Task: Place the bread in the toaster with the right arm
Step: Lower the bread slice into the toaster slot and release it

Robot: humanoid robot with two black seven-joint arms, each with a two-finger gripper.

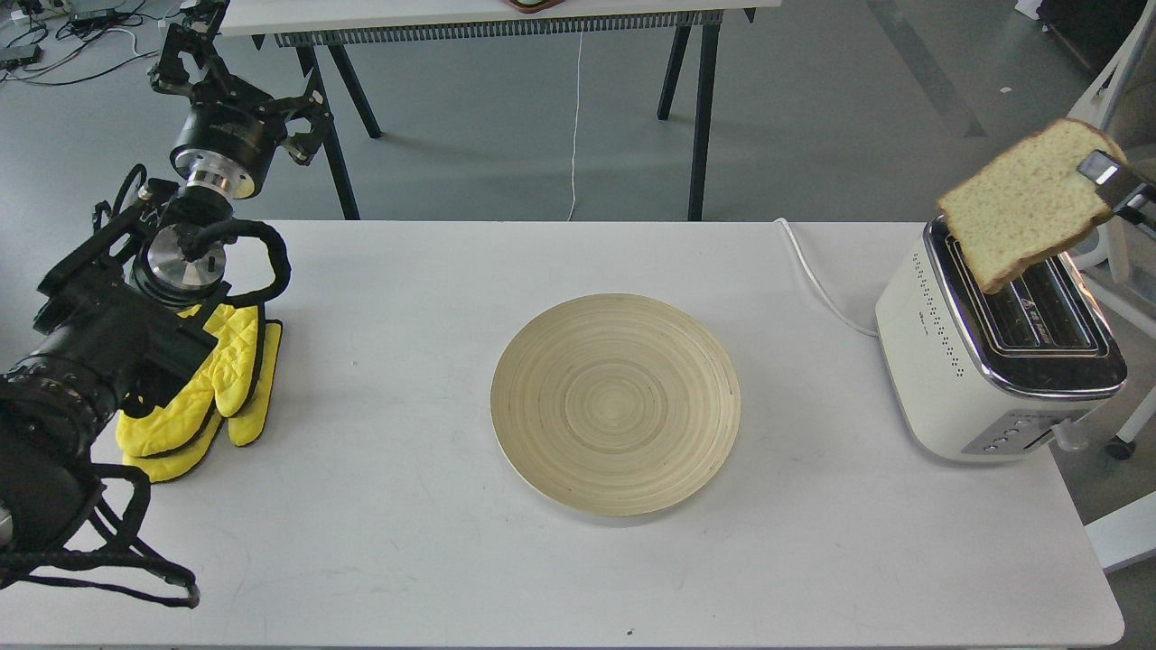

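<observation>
The bread (1025, 206) hangs in the air just above the toaster (993, 361), tilted, its lower corner dipping toward the nearer end of the chrome top without clearly entering a slot. The right gripper (1115, 185) is mostly out of view at the right edge; what shows is a pair of jaws closed on the slice's upper right edge, pinching the crust. A slice like this is probably light, soft and easy to tear or crush, so a hold near the crust, where it is firmest, seems the sensible place, and a thin pinch may let it swing or sag. Both toaster slots look empty, and the slice still needs to be turned upright and lined up with one. The plate (616, 417) in the middle of the surface (379, 542) holds nothing. The left gripper (194, 36) is raised at the far left above the yellow oven mitts (212, 388); its jaws are spread wide open
</observation>
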